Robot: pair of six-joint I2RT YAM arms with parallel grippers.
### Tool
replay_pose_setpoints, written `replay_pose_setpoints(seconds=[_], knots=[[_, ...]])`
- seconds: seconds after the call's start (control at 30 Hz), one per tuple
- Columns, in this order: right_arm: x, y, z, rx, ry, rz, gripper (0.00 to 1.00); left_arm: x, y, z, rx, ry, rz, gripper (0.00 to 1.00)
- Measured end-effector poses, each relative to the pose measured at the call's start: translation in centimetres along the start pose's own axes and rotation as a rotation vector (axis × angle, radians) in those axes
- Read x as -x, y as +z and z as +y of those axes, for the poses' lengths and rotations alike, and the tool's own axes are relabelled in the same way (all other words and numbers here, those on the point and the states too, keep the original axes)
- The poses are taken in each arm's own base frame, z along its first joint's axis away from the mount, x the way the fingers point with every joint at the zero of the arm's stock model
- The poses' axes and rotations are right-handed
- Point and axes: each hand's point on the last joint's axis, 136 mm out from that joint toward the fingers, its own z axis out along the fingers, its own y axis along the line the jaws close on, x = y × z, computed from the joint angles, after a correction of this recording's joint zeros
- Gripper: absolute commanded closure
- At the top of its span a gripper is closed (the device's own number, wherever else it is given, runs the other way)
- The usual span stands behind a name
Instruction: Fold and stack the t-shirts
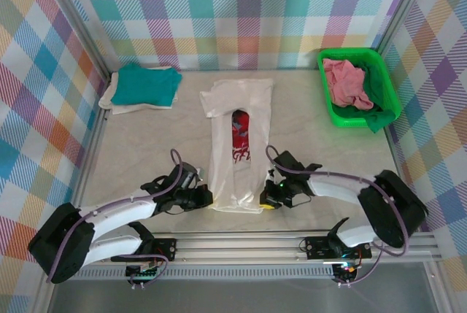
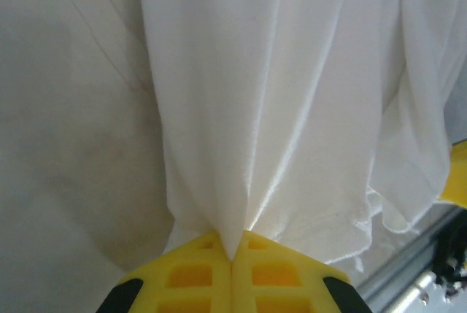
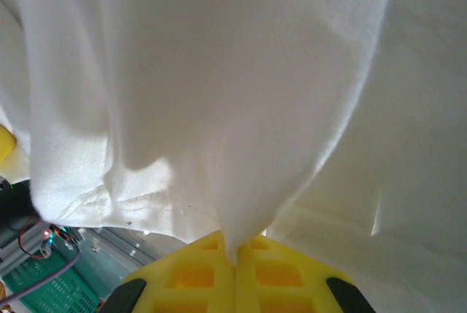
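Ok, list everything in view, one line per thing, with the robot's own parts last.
white t-shirt: 1, white with a red-and-blue graphic, lying lengthwise mid-table, sides folded in
teal t-shirt: 1, teal, folded, far left corner, on top of the cream one
cream t-shirt: 1, cream, under the teal one
basket: 1, green, far right corner
pink t-shirt: 1, pink, crumpled in the basket
dark green cloth: 1, at the basket's near corner, what it is unclear
table: 1, pale marbled
checked walls: multicoloured, on three sides
rail: 1, silver, near edge
left gripper: 1, yellow fingers, shut on the white t-shirt's near hem
right gripper: 1, yellow fingers, shut on the same hem
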Motion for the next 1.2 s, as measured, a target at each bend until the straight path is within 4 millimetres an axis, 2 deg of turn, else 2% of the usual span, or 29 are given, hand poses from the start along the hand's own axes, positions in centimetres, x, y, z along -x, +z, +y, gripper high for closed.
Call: replay_pose_setpoints(seconds=[0.1,0.2,0.33,0.43,0.5,0.6,0.73,0.83,1.03,1.2], knots=[[0.0,-1.2,0.3,0.004,-0.007,-0.032,1.00,-0.2,-0.6,-1.0,-0.021,-0.008,-0.007,1.00],[1.5,-2.8,1.3,0.028,0.011,-0.083,1.00,1.4,-1.6,-3.0,-0.030,-0.014,-0.036,1.00],[6.0,-6.4,3.2,0.054,0.037,-0.197,1.00,6.1,-2.4,-6.9,-0.069,-0.026,-0.093,1.00],[10.0,-9.1,5.4,0.069,0.006,-0.276,1.00,10.6,-2.6,-8.0,-0.059,-0.041,-0.145,1.00],[12.8,-10.5,6.7,0.070,-0.025,-0.324,1.00,13.5,-2.6,-8.0,-0.051,-0.056,-0.177,1.00],[16.2,-11.6,7.7,0.052,-0.055,-0.364,1.00,17.7,-3.0,-7.3,-0.031,-0.078,-0.221,1.00],[19.9,-11.7,7.7,0.020,-0.074,-0.392,1.00,22.7,-3.2,-6.5,0.007,-0.062,-0.250,1.00],[21.8,-11.1,7.3,0.004,-0.076,-0.387,1.00,25.2,-2.6,-5.8,0.032,-0.037,-0.250,1.00],[24.8,-10.1,7.8,-0.011,-0.111,-0.384,1.00,27.4,-0.2,-4.7,0.065,0.002,-0.198,1.00],[26.4,-10.7,8.9,-0.011,-0.144,-0.410,1.00,28.5,1.0,-4.1,0.081,0.013,-0.167,1.00]])
